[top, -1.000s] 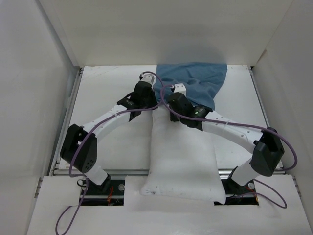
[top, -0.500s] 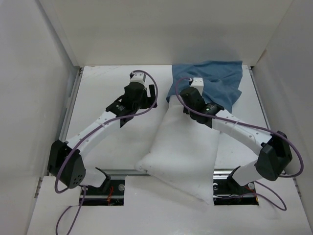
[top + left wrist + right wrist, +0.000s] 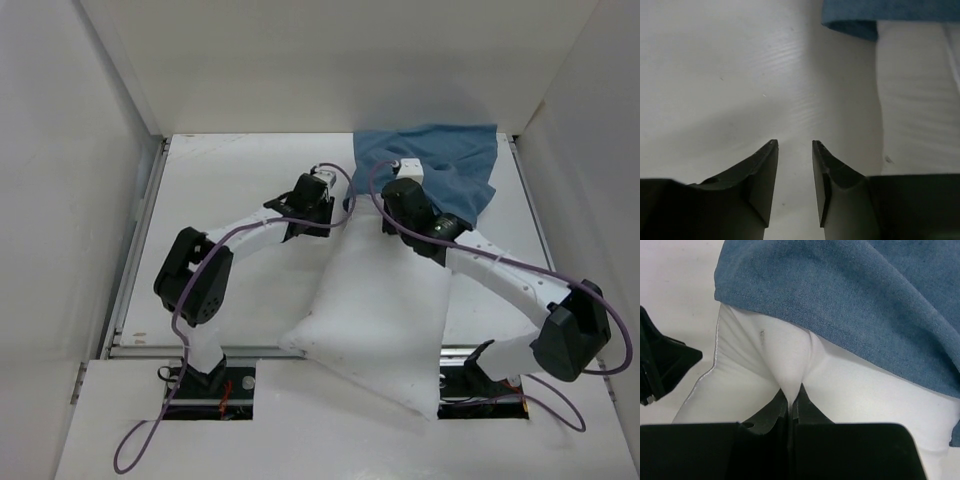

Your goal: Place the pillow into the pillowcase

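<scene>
The white pillow [image 3: 375, 320] lies slantwise on the table, its near corner over the front edge. Its far end sits under the hem of the slate-blue pillowcase [image 3: 450, 165], which is bunched at the far right. My right gripper [image 3: 392, 200] is shut on a pinched fold of the pillow [image 3: 755, 370] just before the pillowcase hem [image 3: 850, 300]; its fingertips [image 3: 791, 392] meet on the white cloth. My left gripper [image 3: 340, 205] is open and empty [image 3: 792, 145], low over bare table, just left of the pillow's edge [image 3: 915, 100] and the pillowcase corner [image 3: 860, 22].
White walls enclose the table [image 3: 230, 180] on the left, back and right. The left gripper's black body shows at the left edge of the right wrist view [image 3: 660, 367], close to the pillow. A metal rail [image 3: 200, 350] runs along the table's front.
The left gripper let go, swung out to the left, then came back right to the pillow's left edge, its elbow folded in. The right gripper dragged the pillow and pillowcase to the right.
</scene>
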{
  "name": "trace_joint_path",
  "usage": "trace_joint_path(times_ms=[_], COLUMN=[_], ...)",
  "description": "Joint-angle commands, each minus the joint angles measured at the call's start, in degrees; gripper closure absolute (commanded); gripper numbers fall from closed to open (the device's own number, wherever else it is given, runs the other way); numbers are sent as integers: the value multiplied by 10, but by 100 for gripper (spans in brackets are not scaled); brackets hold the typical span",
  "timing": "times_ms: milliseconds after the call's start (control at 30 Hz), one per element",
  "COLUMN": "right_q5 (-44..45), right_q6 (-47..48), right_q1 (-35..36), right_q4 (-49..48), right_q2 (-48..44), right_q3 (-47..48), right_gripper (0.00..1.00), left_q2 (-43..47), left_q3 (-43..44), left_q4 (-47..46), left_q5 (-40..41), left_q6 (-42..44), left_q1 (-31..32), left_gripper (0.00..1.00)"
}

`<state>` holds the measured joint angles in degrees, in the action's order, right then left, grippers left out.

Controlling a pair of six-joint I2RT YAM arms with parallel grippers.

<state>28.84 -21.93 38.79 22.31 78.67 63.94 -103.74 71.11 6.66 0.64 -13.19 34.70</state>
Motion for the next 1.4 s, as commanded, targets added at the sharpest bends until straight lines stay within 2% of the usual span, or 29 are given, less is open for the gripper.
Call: trace_joint_path(times_ms=[0, 167, 233, 367, 433, 533, 700, 833, 900, 933, 967, 1000, 1033, 1067, 1100, 1200, 1267, 1367], right_q5=[-47, -103, -119, -156, -206, -238, -158, -91, -85, -78, -78, -78, -73, -73, -73, -112, -147, -187], right_q6=[32, 72, 95, 155, 162, 162, 162, 157, 157, 157, 157, 157, 165, 174, 180, 206, 206, 229], right_q1=[-14, -3, 19, 62, 74, 74, 74, 74, 74, 74, 74, 74, 74, 74, 74, 74, 74, 74], right_q4=[-48, -103, -108, -149, -161, -183, -179, -137, -119, -109, -92, -85, -85, -78, -72, -60, -54, -39], right_q2=[30, 114, 167, 240, 258, 264, 229, 213, 207, 200, 182, 182, 171, 146, 134, 93, 86, 98], right_q3=[27, 76, 131, 224, 263, 271, 220, 193, 181, 181, 175, 175, 167, 161, 161, 148, 148, 154], right_gripper=[100, 100, 100, 100, 100, 100, 100, 100, 88, 64, 25, 24, 0, 0, 0, 0, 0, 0], left_q2=[80, 201, 243, 281, 286, 281, 236, 222, 233, 257, 289, 289, 325, 345, 363, 432, 472, 498], left_q3=[-25, -121, -136, -184, -196, -203, -163, -107, -106, -106, -106, -114, -114, -120, -128, -139, -146, -157], left_q4=[-6, -35, -35, -47, -54, -69, -84, -31, -10, 16, 42, 42, 59, 89, 106, 165, 183, 203], left_q5=[-71, -66, -61, -50, -45, -45, -60, -29, -11, 2, 35, 56, 78, 125, 149, 209, 237, 266], left_q6=[-36, -92, -109, -152, -173, -178, -149, -131, -125, -125, -125, -131, -138, -146, -155, -204, -238, -264], left_q1=[17, 62, 84, 116, 129, 152, 164, 165, 165, 165, 165, 165, 165, 165, 165, 138, 127, 100], left_gripper=[72, 72, 71, 71, 71, 72, 72, 74, 67, 63, 49, 41, 37, 32, 21, 11, 0, 0])
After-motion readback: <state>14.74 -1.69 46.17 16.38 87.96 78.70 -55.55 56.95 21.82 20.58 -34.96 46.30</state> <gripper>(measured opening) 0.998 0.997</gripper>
